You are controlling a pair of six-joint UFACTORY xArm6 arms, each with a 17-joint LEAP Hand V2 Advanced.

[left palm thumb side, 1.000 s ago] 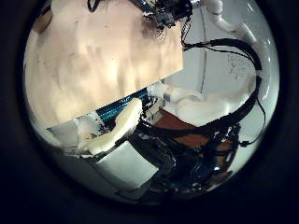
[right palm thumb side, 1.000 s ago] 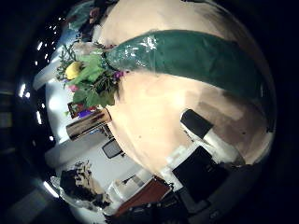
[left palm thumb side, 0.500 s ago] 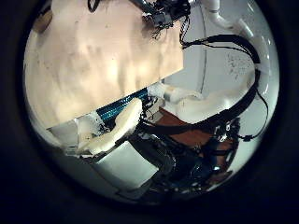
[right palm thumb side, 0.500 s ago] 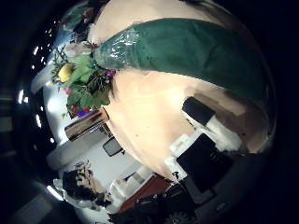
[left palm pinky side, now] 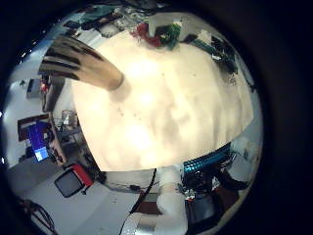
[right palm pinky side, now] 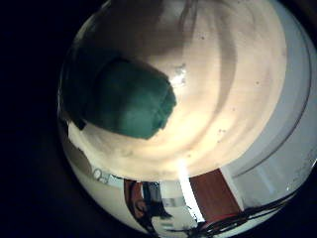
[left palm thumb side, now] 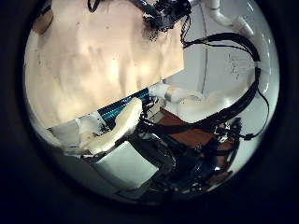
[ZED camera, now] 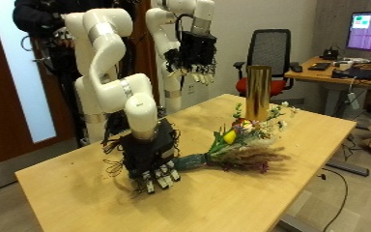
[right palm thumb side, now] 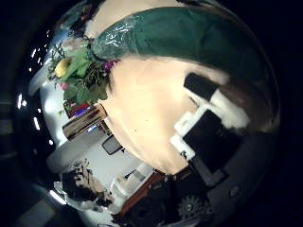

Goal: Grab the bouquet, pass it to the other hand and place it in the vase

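Right hand [ZED camera: 154,162] closing in on the bouquet

The green-wrapped bouquet of yellow and pink flowers [ZED camera: 237,150] lies on the light wooden table [ZED camera: 70,184], its wrap now nearer the palm. The fingers are spread and not yet grasping, and the grasp looks to be next.

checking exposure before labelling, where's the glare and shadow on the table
Left little finger side view: the table is washed out by glare. Right little finger side view: bright streak beside the dark bouquet. Right thumb side view: glints on its wrap. Outside view: table evenly lit.

Office chair [ZED camera: 271,50], desk [ZED camera: 344,81], monitor [ZED camera: 370,31]
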